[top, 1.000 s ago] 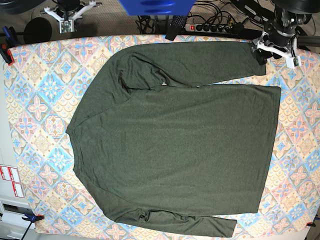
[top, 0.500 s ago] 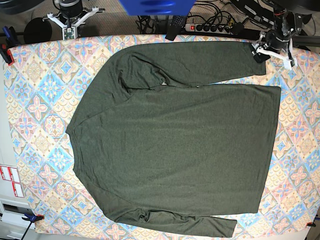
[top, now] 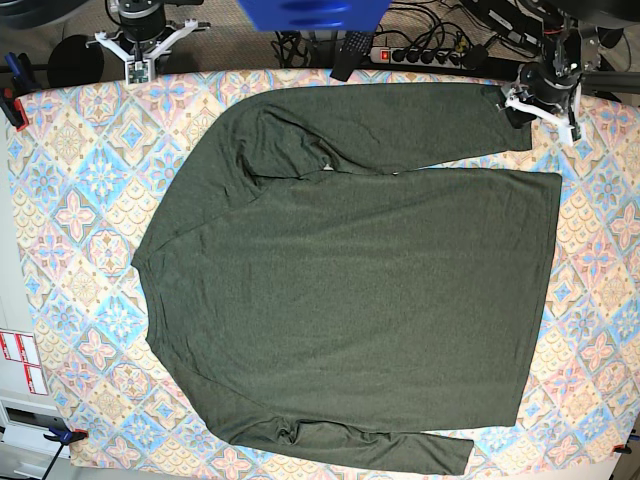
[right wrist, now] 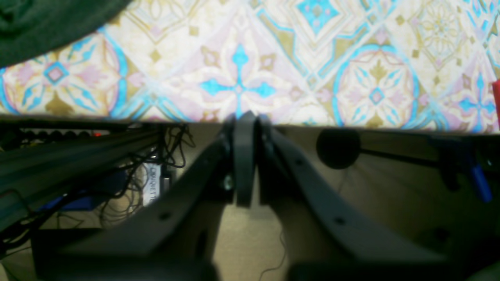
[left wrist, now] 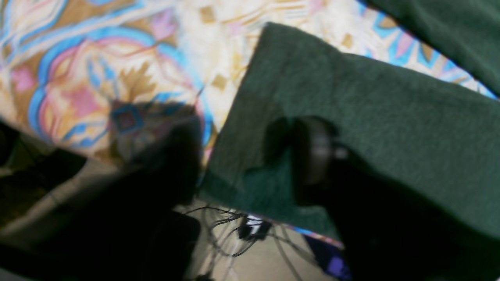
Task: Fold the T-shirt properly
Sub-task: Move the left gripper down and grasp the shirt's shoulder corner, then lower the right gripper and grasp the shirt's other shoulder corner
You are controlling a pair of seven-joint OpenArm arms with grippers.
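Observation:
The T-shirt [top: 350, 280] lies spread flat on the patterned tablecloth [top: 80, 200], collar to the left and hem to the right. Its upper sleeve runs along the far edge to the right. My left gripper [top: 522, 105] is at that sleeve's cuff. In the left wrist view the left gripper [left wrist: 246, 148] stands open astride the cuff's corner, one finger [left wrist: 312, 156] on the T-shirt [left wrist: 371, 97], the other over the cloth. My right gripper [right wrist: 244, 117] is shut and empty at the far table edge, with a bit of T-shirt [right wrist: 47, 23] to its left. In the base view the right gripper [top: 135, 65] is at the top left.
A power strip [top: 420, 52] and cables lie beyond the far edge, beside a blue object [top: 310, 12]. A clamp [top: 12, 100] grips the cloth at the left corner. Red and white labels [top: 20, 360] sit off the left side.
The left gripper has shifted a little toward the cuff and turned, and its jaws have narrowed. The right gripper has barely moved. The shirt lies as before.

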